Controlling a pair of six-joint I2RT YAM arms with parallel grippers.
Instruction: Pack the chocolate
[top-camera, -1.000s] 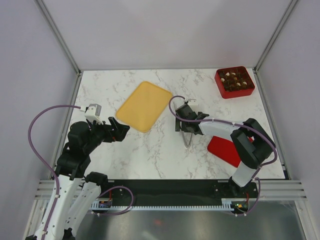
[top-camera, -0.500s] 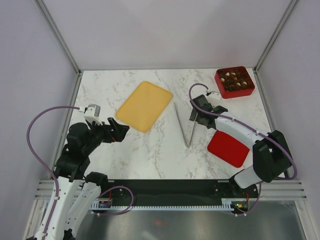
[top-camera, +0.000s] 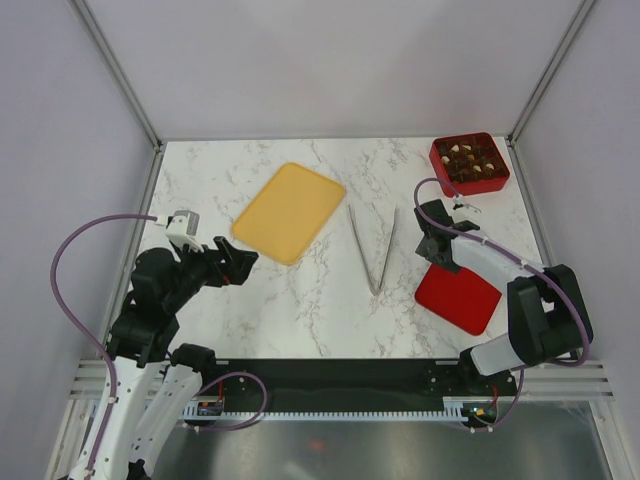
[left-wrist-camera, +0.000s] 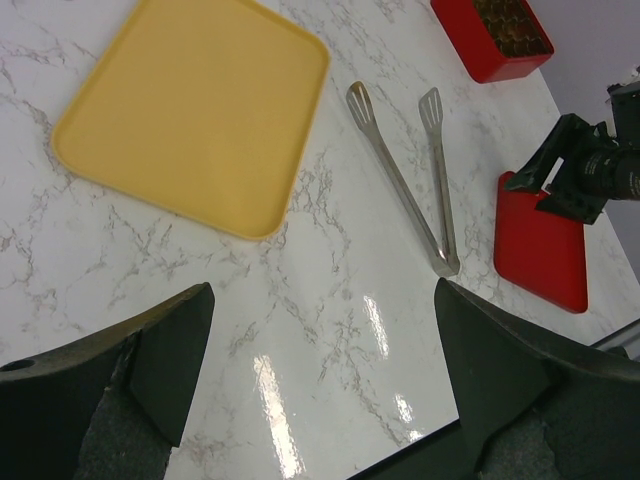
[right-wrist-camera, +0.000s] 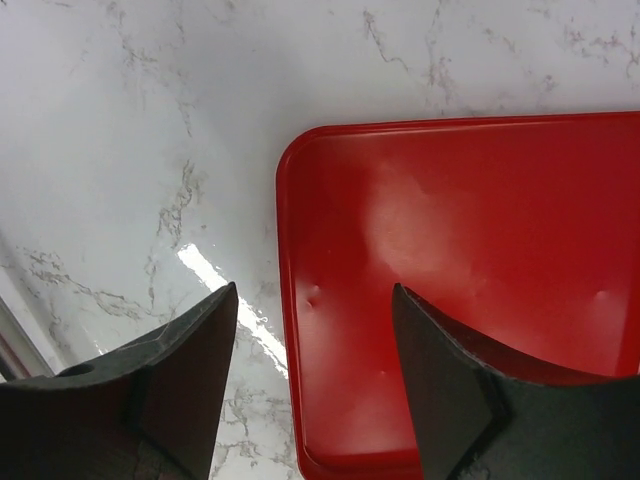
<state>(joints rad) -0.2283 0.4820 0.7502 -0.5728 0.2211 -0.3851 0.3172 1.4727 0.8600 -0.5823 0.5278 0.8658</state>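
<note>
The chocolate (top-camera: 468, 160), small dark brown and cream pieces, sits in the cells of the red gridded box (top-camera: 493, 184) at the far right corner. The box also shows in the left wrist view (left-wrist-camera: 478, 50). My right gripper (top-camera: 438, 255) is open and empty, and hangs over the far-left corner of a flat red lid (top-camera: 460, 300). In the right wrist view the lid (right-wrist-camera: 480, 250) lies between and beyond the open gripper (right-wrist-camera: 310, 300). My left gripper (top-camera: 243, 263) is open and empty, high over the table at the left; it also shows in the left wrist view (left-wrist-camera: 322, 300).
Metal tongs (top-camera: 373, 247) lie spread open on the marble table (top-camera: 300, 310) in the middle, tips pointing away. A yellow-orange tray (top-camera: 289, 211) lies empty left of them. Both show in the left wrist view: tongs (left-wrist-camera: 405, 190), tray (left-wrist-camera: 195, 115). Frame posts stand at the far corners.
My right gripper has let go of the tongs and moved right, from over them to over the red lid. The tongs now lie on the table. The left arm has barely moved.
</note>
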